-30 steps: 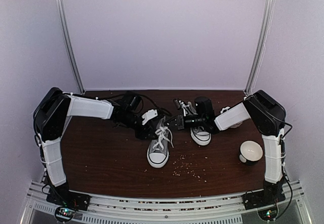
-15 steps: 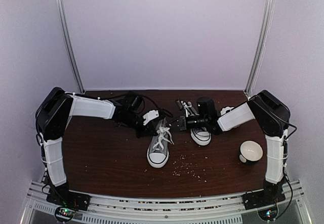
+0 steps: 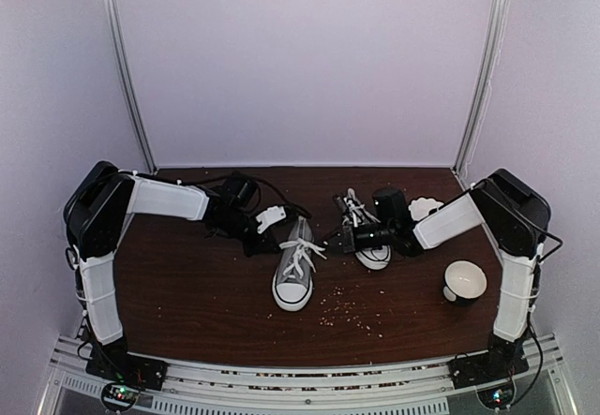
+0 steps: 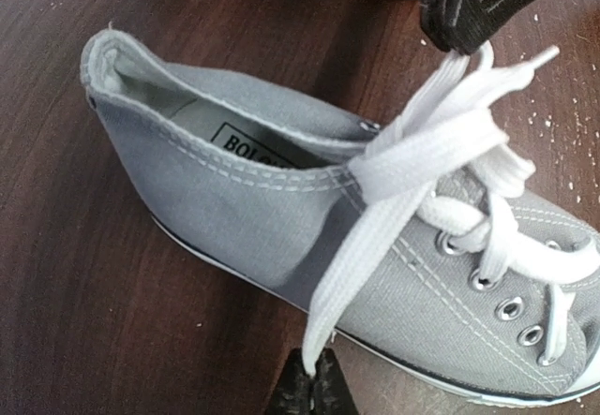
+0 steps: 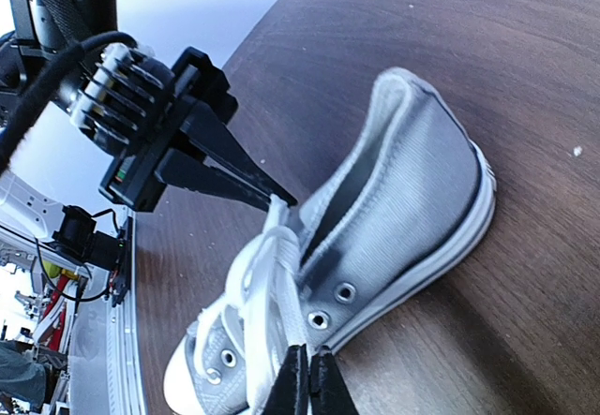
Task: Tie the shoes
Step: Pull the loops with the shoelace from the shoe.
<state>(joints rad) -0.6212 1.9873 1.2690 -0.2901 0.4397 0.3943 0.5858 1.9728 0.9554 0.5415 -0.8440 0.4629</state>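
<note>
Of the shoes, one grey sneaker (image 3: 293,270) stands mid-table with its white toe toward the near edge. The left wrist view shows it (image 4: 281,209) close, and the right wrist view shows it (image 5: 394,200) from the other side. My left gripper (image 4: 315,361) is shut on one white lace end (image 4: 366,246) at the shoe's left side. My right gripper (image 5: 307,357) is shut on the other lace strand (image 5: 281,293) on the shoe's right side. The two laces cross over the tongue and stretch outward. The second sneaker (image 3: 373,246) lies behind the right gripper (image 3: 333,240).
A white bowl (image 3: 465,281) sits at the right near the right arm's base. Small crumbs (image 3: 352,312) are scattered on the dark wooden table (image 3: 187,293) in front of the shoes. The left arm (image 3: 169,200) reaches in from the left.
My left gripper has shut on a lace end and drawn back to the left. The right gripper has moved right and nearer, so the two laces are pulled apart.
</note>
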